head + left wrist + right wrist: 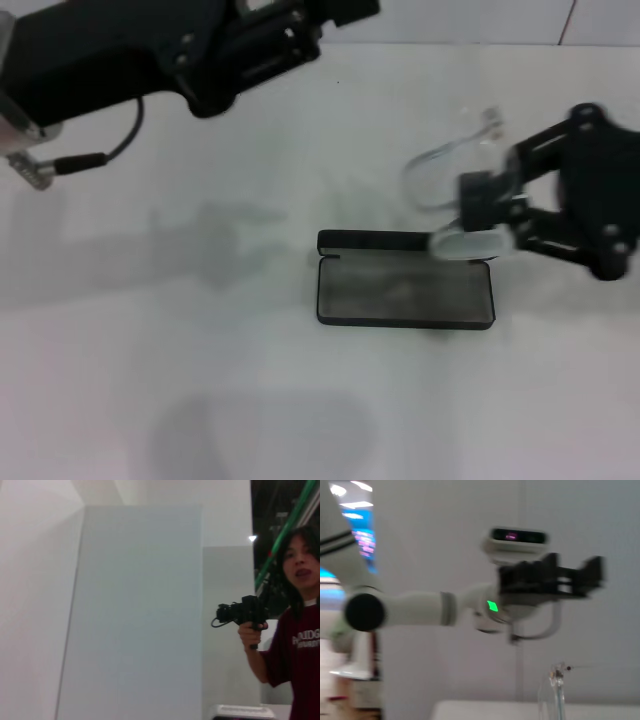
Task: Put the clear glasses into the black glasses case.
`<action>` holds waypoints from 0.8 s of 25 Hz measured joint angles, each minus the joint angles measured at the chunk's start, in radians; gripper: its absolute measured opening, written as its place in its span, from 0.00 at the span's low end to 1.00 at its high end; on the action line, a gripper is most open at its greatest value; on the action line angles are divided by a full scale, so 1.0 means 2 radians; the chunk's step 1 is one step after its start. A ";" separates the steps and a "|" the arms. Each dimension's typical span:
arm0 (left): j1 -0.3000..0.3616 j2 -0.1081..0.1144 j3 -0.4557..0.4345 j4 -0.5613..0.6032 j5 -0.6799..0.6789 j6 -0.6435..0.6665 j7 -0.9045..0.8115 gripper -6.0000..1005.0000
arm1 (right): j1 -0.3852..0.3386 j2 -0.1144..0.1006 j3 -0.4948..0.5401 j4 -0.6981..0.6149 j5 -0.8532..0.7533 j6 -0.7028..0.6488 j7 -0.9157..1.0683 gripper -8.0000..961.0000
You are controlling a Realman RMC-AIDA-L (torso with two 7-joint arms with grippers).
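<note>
The black glasses case (405, 292) lies open in the middle of the table, grey lining up, with its lid standing along the far edge. My right gripper (487, 215) hovers high above the case's far right corner, shut on the clear glasses (437, 172). One lens hangs down over the lid there, and the thin clear arms stick out away from me. A clear part of the glasses (556, 692) also shows in the right wrist view. My left gripper (285, 40) is raised at the far left, away from the case. The left gripper (555, 577) also appears across the right wrist view.
The white table (150, 330) stretches all around the case. In the left wrist view there are only a wall panel (140, 620) and a person (295, 630) holding a camera beyond the table.
</note>
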 joint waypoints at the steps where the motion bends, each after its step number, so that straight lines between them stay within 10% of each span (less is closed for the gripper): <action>1: -0.001 0.000 0.005 0.000 -0.001 0.002 0.000 0.33 | 0.023 0.000 -0.017 0.027 0.004 0.000 -0.013 0.13; 20: -0.012 0.001 0.033 -0.011 0.013 0.005 -0.004 0.12 | 0.085 0.001 -0.083 0.077 0.057 -0.004 -0.055 0.13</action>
